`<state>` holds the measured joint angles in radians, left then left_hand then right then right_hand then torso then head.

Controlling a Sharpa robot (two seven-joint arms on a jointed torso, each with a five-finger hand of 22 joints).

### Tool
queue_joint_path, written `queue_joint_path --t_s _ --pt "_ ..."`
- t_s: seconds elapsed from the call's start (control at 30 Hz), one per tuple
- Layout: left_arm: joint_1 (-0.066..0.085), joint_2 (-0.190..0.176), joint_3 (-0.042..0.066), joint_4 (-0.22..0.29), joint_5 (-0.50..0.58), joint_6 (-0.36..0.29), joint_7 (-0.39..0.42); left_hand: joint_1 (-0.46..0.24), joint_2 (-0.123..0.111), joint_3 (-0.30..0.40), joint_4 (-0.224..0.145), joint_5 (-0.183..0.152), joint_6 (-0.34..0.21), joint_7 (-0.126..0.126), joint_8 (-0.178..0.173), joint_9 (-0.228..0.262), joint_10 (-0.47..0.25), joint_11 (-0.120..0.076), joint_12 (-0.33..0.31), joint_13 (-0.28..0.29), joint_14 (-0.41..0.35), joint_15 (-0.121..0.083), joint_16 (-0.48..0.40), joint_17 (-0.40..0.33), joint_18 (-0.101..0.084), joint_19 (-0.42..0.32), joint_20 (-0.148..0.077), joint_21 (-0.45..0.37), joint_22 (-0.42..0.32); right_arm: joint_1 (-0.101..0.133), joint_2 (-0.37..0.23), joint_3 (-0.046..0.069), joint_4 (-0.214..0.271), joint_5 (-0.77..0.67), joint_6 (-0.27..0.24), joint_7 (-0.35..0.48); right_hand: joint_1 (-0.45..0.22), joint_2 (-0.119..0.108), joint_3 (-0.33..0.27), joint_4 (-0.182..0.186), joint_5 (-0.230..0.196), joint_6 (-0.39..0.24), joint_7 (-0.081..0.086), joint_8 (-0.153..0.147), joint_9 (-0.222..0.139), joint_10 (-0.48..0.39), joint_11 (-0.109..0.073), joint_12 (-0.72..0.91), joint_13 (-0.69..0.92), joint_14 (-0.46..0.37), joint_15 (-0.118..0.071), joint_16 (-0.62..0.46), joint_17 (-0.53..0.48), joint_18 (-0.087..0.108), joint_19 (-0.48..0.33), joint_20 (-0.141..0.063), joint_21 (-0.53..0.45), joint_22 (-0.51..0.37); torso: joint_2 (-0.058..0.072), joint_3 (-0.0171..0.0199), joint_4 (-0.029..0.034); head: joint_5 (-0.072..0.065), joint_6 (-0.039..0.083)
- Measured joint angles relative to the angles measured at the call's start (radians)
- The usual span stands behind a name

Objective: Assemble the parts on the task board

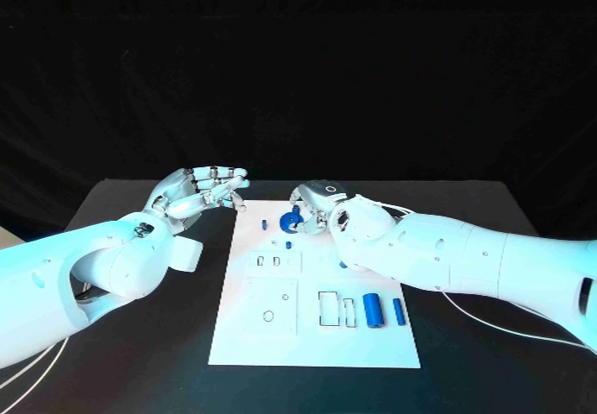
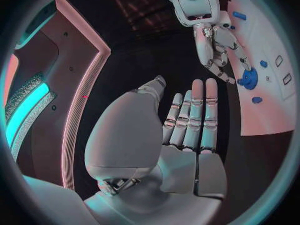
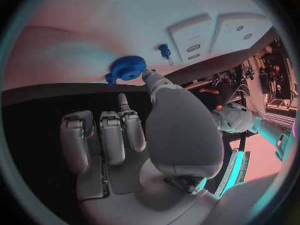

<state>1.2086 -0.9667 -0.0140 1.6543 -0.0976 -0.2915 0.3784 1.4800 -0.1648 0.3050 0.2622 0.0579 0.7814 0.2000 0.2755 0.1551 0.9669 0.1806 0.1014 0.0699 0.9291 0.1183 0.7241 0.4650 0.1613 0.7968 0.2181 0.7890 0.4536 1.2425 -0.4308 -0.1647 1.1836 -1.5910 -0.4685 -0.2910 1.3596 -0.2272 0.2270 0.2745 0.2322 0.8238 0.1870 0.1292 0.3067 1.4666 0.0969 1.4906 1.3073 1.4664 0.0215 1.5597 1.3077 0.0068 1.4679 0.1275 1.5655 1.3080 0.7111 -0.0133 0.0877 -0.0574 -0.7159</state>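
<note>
Blue gear (image 1: 292, 222): toothed disc, sits near far edge of the white task board (image 1: 249, 336). Right hand (image 1: 326, 207) is opening beside it, thumb tip on the rim, other fingers curled. Left hand (image 1: 199, 194) off the board's left edge, fingers loosely apart, holding nothing.

- No lettering, number, brand or sign can be read anywhere from where I stand.
- The task board (image 1: 249, 341) carries only outlined slots and small holes, with no words beside them.
- The blue parts (image 1: 372, 310) bear no marks that I can make out.
- The arms' white shells and both silver hands are plain, with no legible label.
</note>
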Motion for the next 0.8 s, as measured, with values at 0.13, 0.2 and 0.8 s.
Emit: queue_joint_path --t_s 0.13,0.2,0.8 --pt "0.000 -0.001 0.000 0.000 0.000 0.000 0.000 0.000 0.000 0.000 0.000 0.000 0.000 0.000 0.000 0.000 0.000 0.000 0.000 0.000 0.000 0.000 0.000 0.000 0.000 0.000 0.000 0.000 0.000 0.000 0.000 0.000 -0.001 0.001 0.002 0.001 0.014 0.014 -0.052 0.015 0.000 -0.001 0.001 -0.006 -0.003 0.000 0.000 0.000 0.000 0.000 0.000 0.000 0.000 0.000 0.000 0.000 0.000 0.000 0.000 0.0001 0.0006 0.000 0.000" --pt "0.000 -0.001 0.000 0.000 0.000 0.000 -0.001 0.000 0.000 0.000 0.000 0.000 0.000 0.000 0.000 0.000 0.000 0.000 0.000 0.000 0.000 0.000 0.000 0.000 0.000 0.000 0.000 0.000 0.000 0.000 0.000 0.000 -0.001 0.002 0.003 0.001 0.018 0.018 -0.059 0.017 0.000 0.003 0.001 -0.006 -0.003 0.000 0.000 0.000 0.000 0.000 0.000 0.000 0.000 0.000 0.000 0.000 0.000 0.000 0.000 0.0001 0.0005 0.000 0.000" --pt "0.000 -0.005 0.000 -0.001 0.000 0.000 -0.002 0.000 0.000 0.000 0.000 0.000 0.000 0.000 0.000 0.000 0.000 0.000 0.000 0.000 0.000 0.000 0.000 0.000 0.000 0.000 0.000 0.000 0.001 0.009 -0.104 0.006 0.097 0.048 0.009 0.027 0.002 0.055 -0.062 0.016 0.023 0.064 -0.014 0.014 0.001 0.000 0.000 0.011 0.001 0.000 0.000 0.000 0.000 0.000 0.000 0.000 0.000 0.000 -0.001 0.0016 -0.0041 0.006 0.002"
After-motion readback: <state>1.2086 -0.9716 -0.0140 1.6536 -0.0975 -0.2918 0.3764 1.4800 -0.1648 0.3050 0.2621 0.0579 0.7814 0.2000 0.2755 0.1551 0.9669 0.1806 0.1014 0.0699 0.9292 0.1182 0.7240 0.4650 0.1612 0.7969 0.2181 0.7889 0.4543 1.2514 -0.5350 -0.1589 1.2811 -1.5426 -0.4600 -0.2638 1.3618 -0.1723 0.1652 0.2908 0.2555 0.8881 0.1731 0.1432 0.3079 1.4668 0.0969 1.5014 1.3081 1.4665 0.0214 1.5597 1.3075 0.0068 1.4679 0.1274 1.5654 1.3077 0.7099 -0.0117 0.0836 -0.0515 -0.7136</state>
